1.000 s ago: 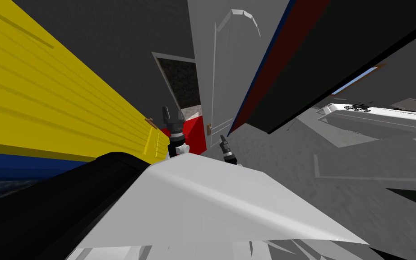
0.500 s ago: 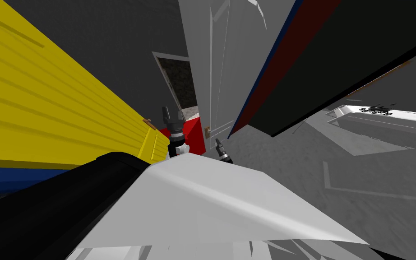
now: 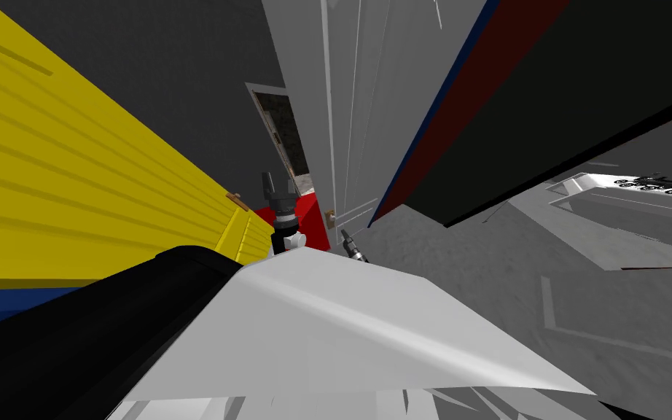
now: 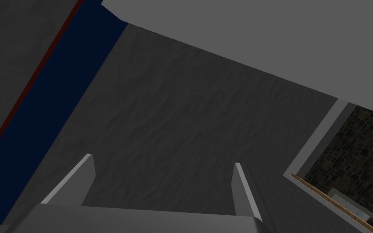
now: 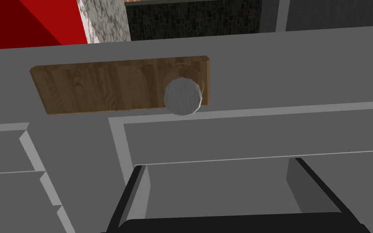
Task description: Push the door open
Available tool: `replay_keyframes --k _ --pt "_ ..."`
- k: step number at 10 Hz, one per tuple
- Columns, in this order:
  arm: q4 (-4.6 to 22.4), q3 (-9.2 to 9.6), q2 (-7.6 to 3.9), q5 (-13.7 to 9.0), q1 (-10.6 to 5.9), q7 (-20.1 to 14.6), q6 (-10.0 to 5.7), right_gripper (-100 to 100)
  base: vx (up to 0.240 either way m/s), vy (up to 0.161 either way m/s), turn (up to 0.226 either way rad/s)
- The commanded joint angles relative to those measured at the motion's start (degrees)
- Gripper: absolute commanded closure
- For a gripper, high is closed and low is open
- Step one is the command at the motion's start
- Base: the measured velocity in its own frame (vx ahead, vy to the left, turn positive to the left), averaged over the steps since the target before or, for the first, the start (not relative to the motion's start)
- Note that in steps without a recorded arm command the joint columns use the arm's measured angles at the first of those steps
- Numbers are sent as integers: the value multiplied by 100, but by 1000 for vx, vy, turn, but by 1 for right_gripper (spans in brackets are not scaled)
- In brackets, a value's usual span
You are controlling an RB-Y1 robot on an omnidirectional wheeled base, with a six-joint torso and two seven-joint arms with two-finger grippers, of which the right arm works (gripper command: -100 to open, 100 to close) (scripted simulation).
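Directly ahead of the right gripper [image 5: 220,170] stands the door [image 5: 262,133]: grey, panelled, with a wooden plate [image 5: 100,87] carrying a round grey knob [image 5: 183,97]. The right wrist view resolves the knob (the head view gives only a brown patch). The door's long axis runs up the head view, panelled face towards this gripper. Both grippers' fingers stand wide apart, empty; the left gripper [image 3: 278,181] is beside the door's edge.

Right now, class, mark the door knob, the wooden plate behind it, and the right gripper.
door knob [image 5: 183,96], right wrist view, on its round grey face.
wooden plate [image 5: 100,87], right wrist view, on bare wood beside the knob.
right gripper [image 5: 218,165], right wrist view, midway between its open fingertips.
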Motion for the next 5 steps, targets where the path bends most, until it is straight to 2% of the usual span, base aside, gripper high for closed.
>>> replay_keyframes --k 1,2,5 --pt "166 109 -16 74 -18 -85 -17 -100 140 -64 38" --pt "83 74 -10 48 -7 -50 11 -100 67 -29 12" --pt "344 9 143 -34 -182 -2 9 -100 143 123 43"
